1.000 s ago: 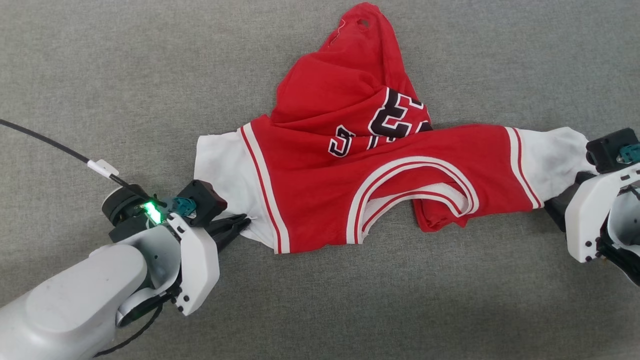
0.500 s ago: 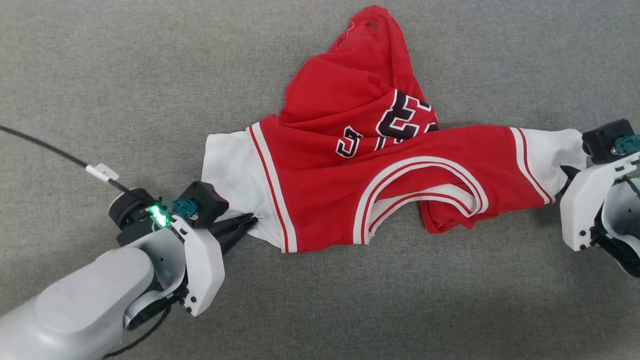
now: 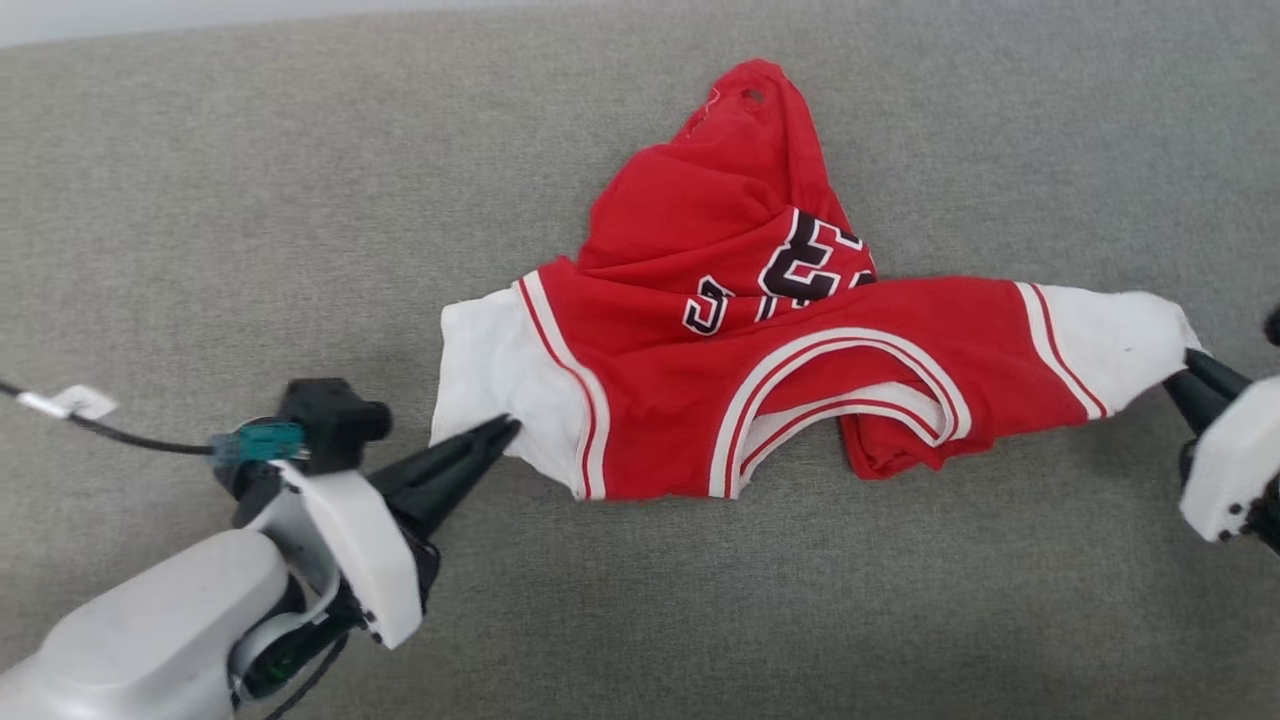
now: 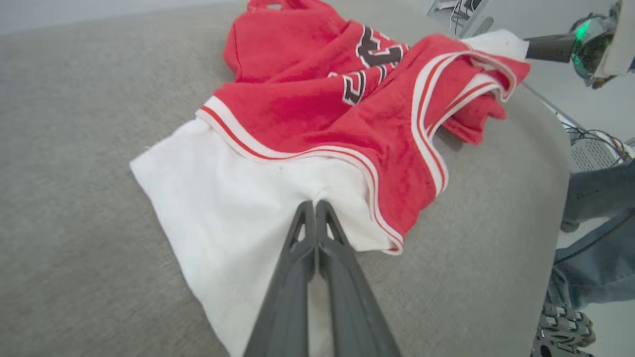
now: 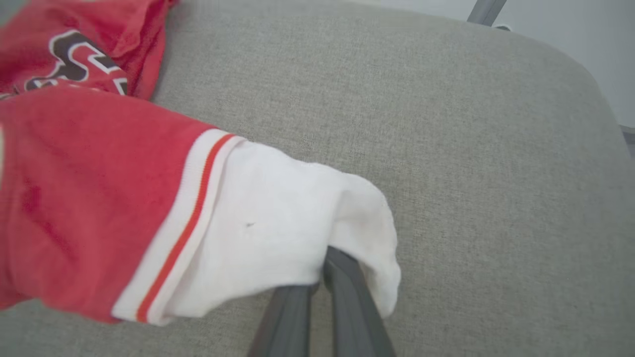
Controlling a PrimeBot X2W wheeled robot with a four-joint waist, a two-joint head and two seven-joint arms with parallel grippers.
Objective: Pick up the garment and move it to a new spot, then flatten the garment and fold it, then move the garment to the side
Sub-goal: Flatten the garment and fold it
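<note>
Jersey [image 3: 650, 400] lies crumpled between my grippers on grey upholstery [image 3: 250, 250], left gripper [image 3: 507, 430] and right gripper [image 3: 1190, 360] each pinching a white sleeve tip; I fear such shallow bites slipping free when I lift both ends.

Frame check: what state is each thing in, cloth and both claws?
garment: crumpled, not flat; red body bunched up, white sleeves drawn out to either side, lying on the grey surface.
left claw: shut, pinching the white sleeve on its side.
right claw: shut on the tip of the other white sleeve.
green light on the right arm: lit.
</note>
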